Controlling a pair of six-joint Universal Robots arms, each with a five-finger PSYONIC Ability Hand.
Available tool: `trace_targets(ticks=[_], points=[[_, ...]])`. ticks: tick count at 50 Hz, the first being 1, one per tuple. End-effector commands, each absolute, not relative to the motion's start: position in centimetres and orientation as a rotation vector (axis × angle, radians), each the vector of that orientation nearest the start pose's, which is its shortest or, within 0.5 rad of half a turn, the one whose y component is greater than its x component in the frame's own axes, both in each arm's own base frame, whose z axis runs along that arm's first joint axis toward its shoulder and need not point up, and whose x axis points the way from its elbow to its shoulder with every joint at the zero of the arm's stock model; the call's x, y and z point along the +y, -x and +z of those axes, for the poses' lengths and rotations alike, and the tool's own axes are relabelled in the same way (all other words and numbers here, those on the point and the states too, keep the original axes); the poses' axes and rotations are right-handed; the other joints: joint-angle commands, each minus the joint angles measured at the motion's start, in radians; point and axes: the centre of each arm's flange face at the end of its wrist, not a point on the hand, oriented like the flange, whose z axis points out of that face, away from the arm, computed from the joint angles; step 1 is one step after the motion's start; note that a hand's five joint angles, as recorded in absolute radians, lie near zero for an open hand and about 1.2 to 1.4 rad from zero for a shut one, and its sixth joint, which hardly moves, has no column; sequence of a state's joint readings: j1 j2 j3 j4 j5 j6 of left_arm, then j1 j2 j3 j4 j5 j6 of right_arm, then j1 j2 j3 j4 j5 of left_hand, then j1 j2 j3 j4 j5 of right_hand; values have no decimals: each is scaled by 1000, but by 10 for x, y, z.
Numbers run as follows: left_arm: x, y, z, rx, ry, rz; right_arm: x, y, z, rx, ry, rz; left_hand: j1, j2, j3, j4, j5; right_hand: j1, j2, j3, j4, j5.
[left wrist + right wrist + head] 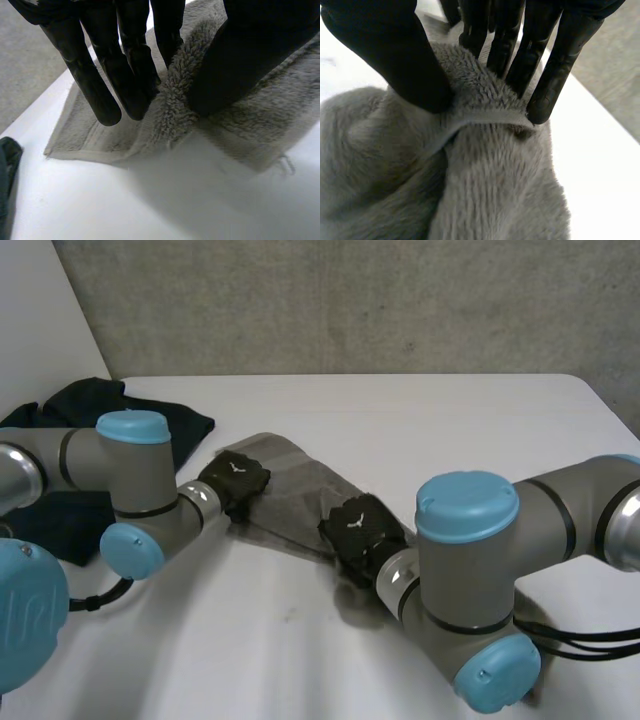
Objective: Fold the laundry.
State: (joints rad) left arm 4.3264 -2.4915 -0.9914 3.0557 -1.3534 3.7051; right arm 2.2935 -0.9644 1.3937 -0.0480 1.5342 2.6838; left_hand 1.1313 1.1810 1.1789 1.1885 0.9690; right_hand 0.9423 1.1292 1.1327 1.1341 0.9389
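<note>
Risk first. The fluffy grey terry towel (290, 485) lies rumpled on the white table (420, 430) between the two arms, and both hands are on it. Each grip takes only a thin ridge of pile. On a lift, the cloth could slide out of one pinch, the freed side would drop, and the fold would come out skewed. If the hands rise unevenly, the slack middle may bunch rather than lay flat. The heap of dark, near-black cloth (60, 410) at the table's left lies apart from the towel, but a wide sweep of the left arm could drag it along.

Left hand (132, 80): fingers nearly straight, thumb (240, 65) pressed toward them, pinching a raised fold of towel close to its hemmed edge.

Right hand (560, 55): thumb (405, 65) and fingers closed on the towel's hem band, with the cloth bunched below. We cannot quite tell if that is a corner, because the bunching hides it.
</note>
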Motion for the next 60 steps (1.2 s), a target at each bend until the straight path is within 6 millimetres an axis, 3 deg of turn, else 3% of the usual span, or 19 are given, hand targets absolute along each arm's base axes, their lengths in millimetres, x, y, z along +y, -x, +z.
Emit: trace_targets(ticks=[1, 2, 5, 6, 9, 10, 14, 17, 24, 29, 33, 38, 39, 43, 47, 50, 54, 58, 60], points=[[-346, 316, 124, 2262, -1431, -1762, -208, -346, 215, 1944, 1308, -1855, 265, 215, 217, 208, 253, 454, 267, 264, 262, 283], [-347, 317, 139, 2232, -1397, -1796, -213, -337, 231, 1940, 1297, -1905, 265, 215, 217, 208, 253, 454, 267, 264, 262, 283], [-345, 316, 176, 2171, -1309, -1880, -222, -320, 248, 1977, 1337, -1953, 265, 215, 217, 208, 253, 454, 267, 264, 262, 283], [-341, 314, 202, 2137, -1251, -1939, -226, -309, 262, 2005, 1387, -1979, 265, 215, 217, 208, 253, 454, 267, 264, 262, 283], [-329, 311, 235, 2114, -1183, -2029, -226, -293, 281, 2040, 1484, -2000, 265, 215, 217, 208, 253, 454, 267, 264, 262, 283], [-318, 307, 259, 2102, -1140, -2097, -227, -282, 290, 2072, 1552, -1997, 265, 215, 217, 208, 253, 454, 267, 264, 262, 283], [-291, 294, 308, 2035, -1067, -2236, -231, -260, 308, 2141, 1672, -1994, 265, 215, 217, 208, 253, 454, 267, 264, 262, 283], [-278, 288, 327, 1984, -1044, -2295, -235, -254, 316, 2153, 1703, -2018, 265, 215, 217, 208, 253, 454, 267, 264, 262, 283], [-270, 294, 312, 2003, -1086, -2275, -239, -254, 311, 2159, 1721, -2005, 265, 215, 217, 208, 253, 454, 267, 264, 262, 283], [-303, 313, 273, 2012, -1120, -2211, -269, -269, 291, 2136, 1713, -2056, 265, 215, 217, 208, 253, 454, 267, 264, 262, 283], [-341, 327, 274, 1842, -1039, -2250, -306, -285, 300, 2017, 1605, -2323, 265, 215, 217, 208, 253, 454, 267, 264, 262, 283], [-369, 343, 329, 1484, -860, -2441, -344, -302, 348, 1697, 1390, -2814, 265, 215, 217, 208, 253, 454, 267, 264, 262, 283], [-372, 346, 352, 1366, -792, -2523, -348, -306, 368, 1559, 1321, -2967, 265, 215, 217, 208, 253, 454, 267, 264, 262, 283], [-366, 345, 396, 1149, -643, -2674, -348, -309, 407, 1242, 1174, -3232, 265, 215, 217, 208, 253, 454, 267, 264, 262, 283], [-345, 344, 425, 1050, -590, -2747, -339, -312, 424, 1012, 1151, -3305, 265, 215, 217, 208, 253, 454, 267, 264, 262, 283], [-331, 344, 428, 1077, -621, -2744, -334, -312, 416, 976, 1256, -3254, 265, 215, 217, 208, 253, 454, 267, 264, 262, 283], [-316, 335, 409, 1196, -704, -2673, -321, -312, 394, 980, 1450, -3103, 265, 215, 217, 208, 253, 454, 267, 264, 262, 283], [-303, 324, 367, 1369, -826, -2545, -320, -291, 359, 1144, 1666, -2878, 265, 215, 217, 208, 253, 454, 267, 264, 262, 283], [-295, 317, 331, 1486, -911, -2441, -316, -279, 328, 1274, 1807, -2675, 265, 215, 217, 208, 253, 454, 267, 264, 262, 283]])
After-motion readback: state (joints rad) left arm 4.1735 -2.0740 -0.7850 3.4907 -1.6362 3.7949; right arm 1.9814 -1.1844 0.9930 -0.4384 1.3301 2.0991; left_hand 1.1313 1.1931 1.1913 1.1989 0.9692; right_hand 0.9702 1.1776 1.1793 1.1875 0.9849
